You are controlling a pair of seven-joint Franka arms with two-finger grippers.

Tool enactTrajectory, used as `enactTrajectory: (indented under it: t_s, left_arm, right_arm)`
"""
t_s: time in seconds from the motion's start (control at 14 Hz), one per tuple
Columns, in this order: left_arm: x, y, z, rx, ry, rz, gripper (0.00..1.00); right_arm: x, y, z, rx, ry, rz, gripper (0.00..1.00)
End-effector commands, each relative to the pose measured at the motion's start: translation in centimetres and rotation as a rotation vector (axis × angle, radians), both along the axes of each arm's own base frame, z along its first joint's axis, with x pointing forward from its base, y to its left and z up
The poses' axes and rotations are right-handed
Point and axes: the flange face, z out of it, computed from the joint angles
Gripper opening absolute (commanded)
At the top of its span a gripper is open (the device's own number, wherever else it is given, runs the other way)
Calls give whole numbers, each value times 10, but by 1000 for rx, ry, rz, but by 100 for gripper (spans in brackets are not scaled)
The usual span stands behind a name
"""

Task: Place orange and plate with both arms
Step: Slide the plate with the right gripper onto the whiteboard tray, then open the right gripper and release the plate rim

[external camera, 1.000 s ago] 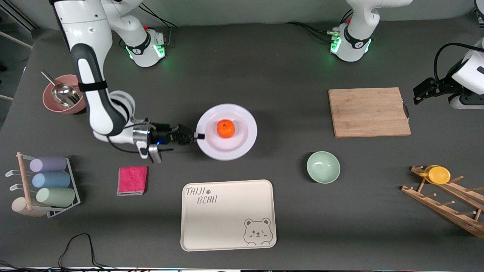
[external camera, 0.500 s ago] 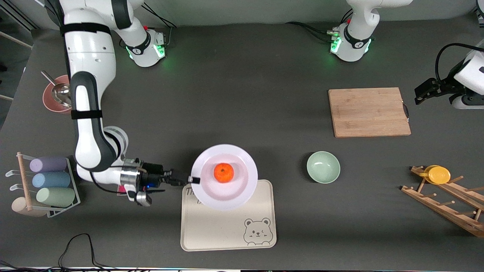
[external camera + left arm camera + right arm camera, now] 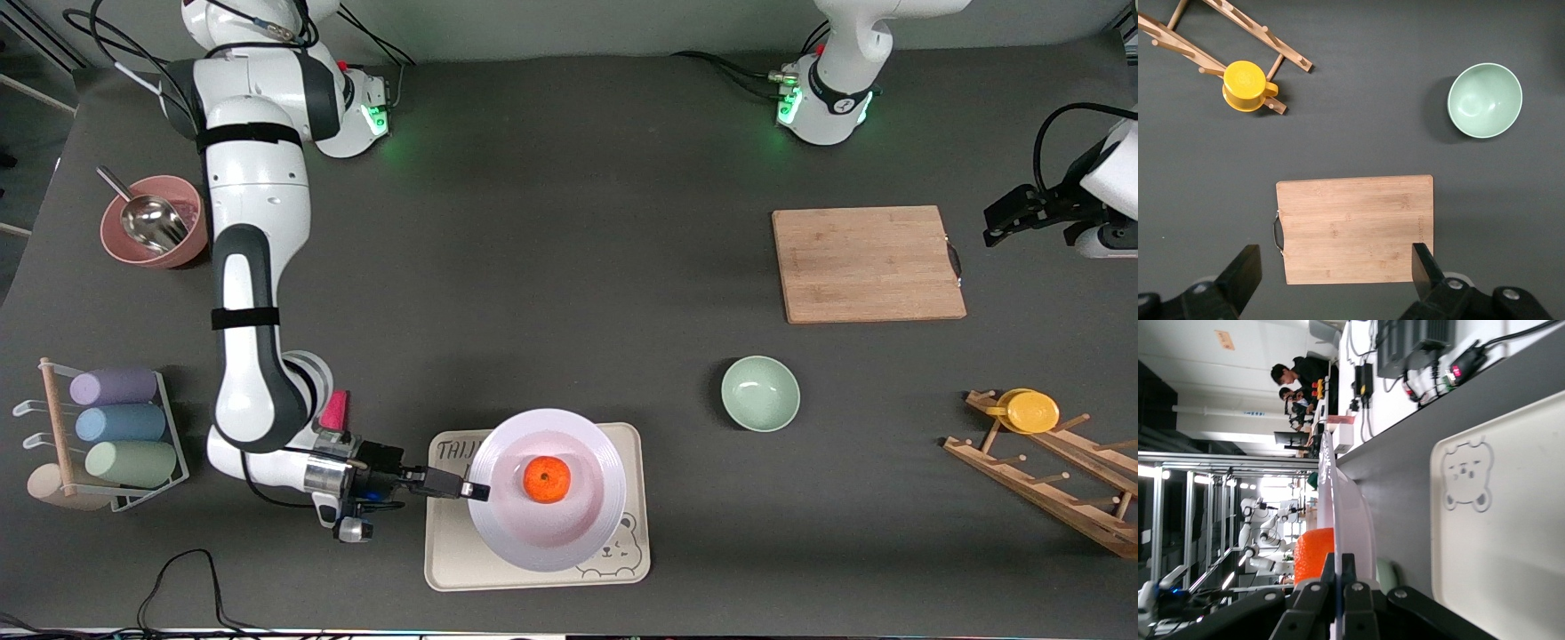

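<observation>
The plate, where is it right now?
In the front view the plate is held by its rim in the right gripper over the cream bear tray, carrying the orange; the right wrist view shows it above the tray.

Glossy white arm links with dark grey joint panels and black bands. Round bases lit green, black cables trailing away. Black right gripper (image 3: 471,490) on a silver wrist collar; black left gripper (image 3: 1335,267), two chunky fingers.

Glossy white plate (image 3: 569,524); matt cream tray (image 3: 444,569); wooden board (image 3: 867,264).
</observation>
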Motion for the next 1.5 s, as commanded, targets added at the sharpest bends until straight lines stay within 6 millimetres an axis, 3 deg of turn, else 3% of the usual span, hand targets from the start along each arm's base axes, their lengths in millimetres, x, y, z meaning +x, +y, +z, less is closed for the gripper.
enactTrajectory:
  t_s: [0.0,0.21,0.5,0.64,1.07,1.43]
  left_arm:
    - [1,-1,-1,-13,-7,-17,100]
    - [1,-1,-3,-13,-4,-17,100]
    - [2,-1,-5,-13,0,-17,100]
    - [2,-2,-5,-13,0,-19,100]
    - [3,-2,-6,-13,2,-19,100]
    - [3,-1,-5,-13,0,-17,100]
  right_arm:
    - [4,6,-31,19,3,-16,0]
    - [-5,-2,-78,37,-22,-36,0]
    - [-18,-11,-117,7,-29,-27,0]
    - [-23,-12,-129,-3,-28,-24,0]
    - [-27,-8,-135,-5,-45,-11,0]
    - [-27,-8,-134,-7,-39,-9,46]
